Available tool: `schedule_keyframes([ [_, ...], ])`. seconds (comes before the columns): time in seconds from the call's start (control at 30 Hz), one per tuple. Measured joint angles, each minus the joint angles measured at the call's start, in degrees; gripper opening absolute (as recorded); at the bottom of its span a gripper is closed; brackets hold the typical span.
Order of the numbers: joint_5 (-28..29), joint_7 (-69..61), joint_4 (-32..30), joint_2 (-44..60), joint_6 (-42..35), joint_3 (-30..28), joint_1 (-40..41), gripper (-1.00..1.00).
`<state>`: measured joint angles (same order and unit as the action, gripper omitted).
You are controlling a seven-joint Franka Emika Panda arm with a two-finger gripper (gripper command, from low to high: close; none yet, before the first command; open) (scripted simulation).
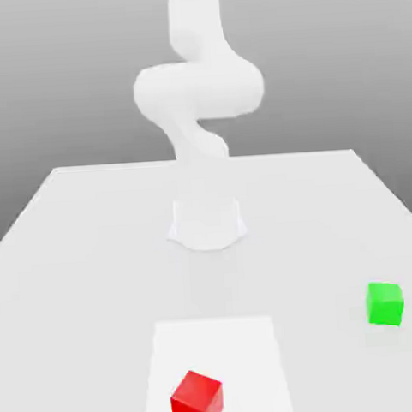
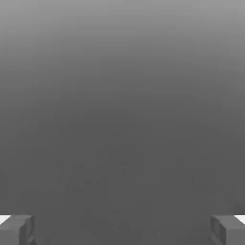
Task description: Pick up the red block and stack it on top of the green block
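Observation:
The red block (image 1: pixel 197 398) is a small bright red cube near the front edge of the white table (image 1: pixel 83 251), on a paler square patch. The green block (image 1: pixel 385 303) is a cube of about the same size, resting on the table toward the exterior view's right, well apart from the red one. In the hand view my gripper (image 2: pixel 122 229) stands open: its two grey fingertips (image 2: pixel 16 229) sit far apart at the frame's corners with nothing between them, facing a plain grey background.
The white arm's base (image 1: pixel 207 222) stands at the middle of the table, its links (image 1: pixel 199 85) rising behind it. The paler square patch (image 1: pixel 216 346) lies in front of the base.

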<state>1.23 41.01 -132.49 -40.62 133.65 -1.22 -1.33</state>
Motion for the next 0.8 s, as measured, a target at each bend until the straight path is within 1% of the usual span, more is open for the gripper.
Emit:
schedule_keyframes([
  [0.2, 1.9, -12.6, -1.7, 12.7, 4.6, -3.5, -3.1, 0.0],
  [0.37, 2.0, -24.0, -3.1, 23.1, 8.3, -6.5, -5.3, 0.0],
  [0.6, -1.0, -42.0, -5.1, 37.7, 13.6, -8.4, -6.1, 0.0],
  [0.7, -2.8, -50.0, -6.0, 44.0, 15.8, -8.4, -5.8, 0.0],
  [0.8, -4.3, -57.9, -6.8, 50.3, 18.0, -7.0, -4.3, 0.0],
])
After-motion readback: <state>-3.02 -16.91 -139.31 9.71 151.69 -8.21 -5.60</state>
